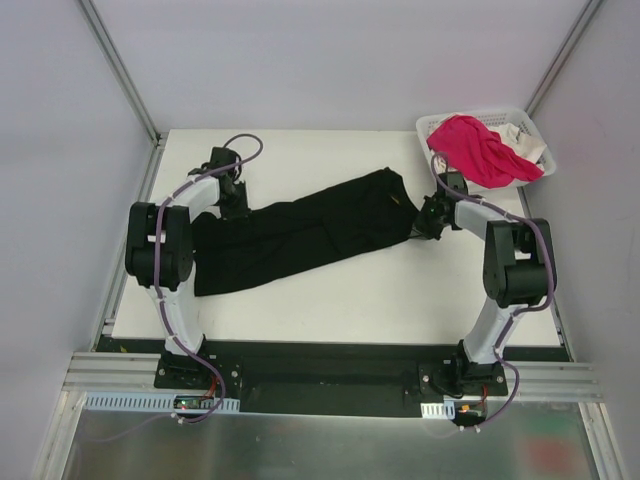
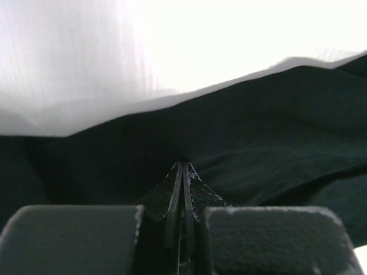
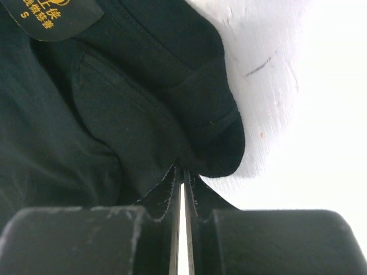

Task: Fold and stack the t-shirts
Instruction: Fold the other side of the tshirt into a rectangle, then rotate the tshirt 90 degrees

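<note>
The black t-shirt [image 1: 300, 232] lies stretched in a long bunched band across the white table, from lower left to upper right. My left gripper [image 1: 236, 206] is shut on its left end; in the left wrist view the fingertips [image 2: 183, 165] pinch a fold of the black cloth [image 2: 258, 126]. My right gripper [image 1: 420, 226] is shut on the right end, its jaws [image 3: 183, 171] nipping a hem of the black cloth [image 3: 86, 126] near a yellow-lettered label [image 3: 51, 17]. A pink t-shirt [image 1: 478, 148] and a white t-shirt [image 1: 530, 150] lie heaped in the basket.
The white lattice basket [image 1: 440, 122] sits at the table's far right corner, just behind my right arm. White walls with metal posts enclose the table on three sides. Bare table [image 1: 400, 300] shows in front of the black shirt.
</note>
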### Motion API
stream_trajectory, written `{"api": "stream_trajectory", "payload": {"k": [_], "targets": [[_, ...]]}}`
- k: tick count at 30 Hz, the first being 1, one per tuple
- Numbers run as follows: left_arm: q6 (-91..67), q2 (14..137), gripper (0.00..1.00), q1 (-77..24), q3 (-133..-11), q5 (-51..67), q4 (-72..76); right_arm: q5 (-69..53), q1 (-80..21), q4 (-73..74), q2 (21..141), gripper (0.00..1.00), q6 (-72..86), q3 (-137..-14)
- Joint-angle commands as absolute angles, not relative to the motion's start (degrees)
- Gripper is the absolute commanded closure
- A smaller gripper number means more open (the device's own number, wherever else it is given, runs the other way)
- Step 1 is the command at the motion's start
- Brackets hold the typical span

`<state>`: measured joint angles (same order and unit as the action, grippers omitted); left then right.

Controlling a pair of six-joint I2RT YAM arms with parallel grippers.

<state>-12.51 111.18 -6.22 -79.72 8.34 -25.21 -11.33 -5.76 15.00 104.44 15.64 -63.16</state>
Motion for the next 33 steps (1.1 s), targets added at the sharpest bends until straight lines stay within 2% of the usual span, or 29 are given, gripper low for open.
{"api": "stream_trajectory", "payload": {"k": [1,12,14,15,18,19,20,22,24,29,33], "targets": [[-20.29,104.95,1.0,-7.73,-74.98,2.29,-23.3,-10.72,-5.71,15.2,106.34,0.94,15.73,-68.54],[-27.07,97.92,1.0,-11.86,-67.76,-3.6,-20.65,-10.55,-7.73,21.97,114.17,0.9,13.98,-83.56],[-26.72,97.65,1.0,-11.95,-67.94,-3.87,-20.74,-10.03,-8.44,23.72,114.34,0.87,12.93,-85.25],[-26.54,97.21,1.0,-11.95,-68.03,-4.13,-20.74,-9.41,-8.7,24.86,114.17,0.84,12.48,-87.08],[-24.44,96.6,1.0,-11.95,-68.82,-5.36,-20.22,-8.09,-9.14,28.11,112.33,0.65,9.86,-88.94],[-22.43,96.5,0.96,-12.04,-68.99,-5.45,-19.95,-7.65,-9.4,29.08,111.8,0.59,9.32,-89.12],[-21.46,96.59,0.85,-12.04,-69.6,-5.97,-20.04,-7.56,-9.49,29.44,111.1,0.56,8.79,-88.86],[-19.96,96.68,0.78,-12.04,-70.75,-6.24,-19.69,-7.12,-9.4,29.36,109.08,0.46,8.44,-87.46],[-19.43,96.51,0.74,-11.95,-71.63,-6.33,-19.6,-6.86,-9.49,28.57,107.41,0.46,8.26,-86.14],[-16.44,95.89,0.72,-11.43,-73.38,-7.12,-19.51,-6.51,-9.58,29.79,103.54,0.45,8.52,-82.72],[-12.4,95.97,0.69,-10.64,-74.53,-3.61,-19.95,-0.44,-12.21,29.45,97.57,0.46,6.6,-79.72]]}}
